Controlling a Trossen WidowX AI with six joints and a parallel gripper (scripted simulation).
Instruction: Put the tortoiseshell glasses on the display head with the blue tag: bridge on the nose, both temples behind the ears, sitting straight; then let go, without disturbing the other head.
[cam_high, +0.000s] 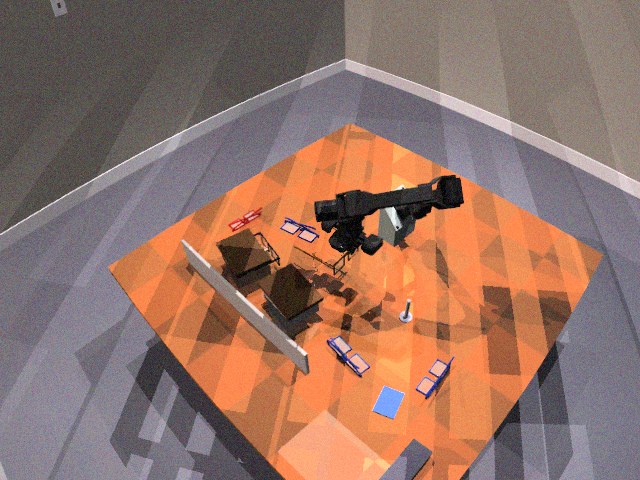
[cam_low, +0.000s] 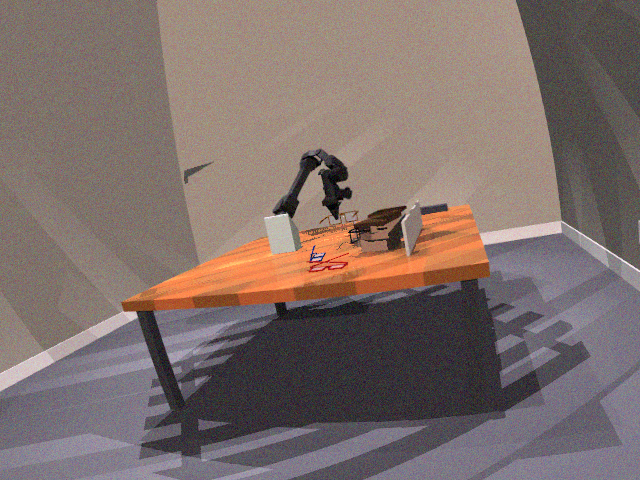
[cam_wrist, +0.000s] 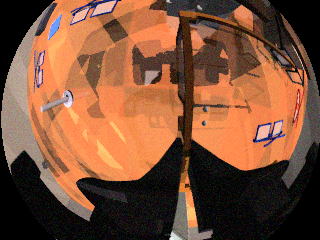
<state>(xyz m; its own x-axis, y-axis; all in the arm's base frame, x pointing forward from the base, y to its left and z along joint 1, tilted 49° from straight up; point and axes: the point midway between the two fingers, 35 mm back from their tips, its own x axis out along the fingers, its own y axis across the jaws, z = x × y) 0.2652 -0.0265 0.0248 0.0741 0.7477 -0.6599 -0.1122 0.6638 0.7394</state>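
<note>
The worktop (cam_high: 516, 310) (cam_low: 310, 289) stretches widest, orange and patterned. The black arm (cam_high: 382, 201) (cam_low: 298, 186) arches above it. Two display heads stand beside a pale upright panel (cam_high: 242, 304) (cam_low: 412, 229). The gripper (cam_high: 346, 250) (cam_low: 336, 217) (cam_wrist: 185, 145) is pinching the tortoiseshell glasses (cam_high: 338, 262) (cam_low: 342, 217) (cam_wrist: 187, 75) above the worktop, off both heads. The top view shows a blue square (cam_high: 388, 401) (cam_wrist: 55, 27), also in the wrist view but unseen from the exterior. Any lettering is too small to read.
</note>
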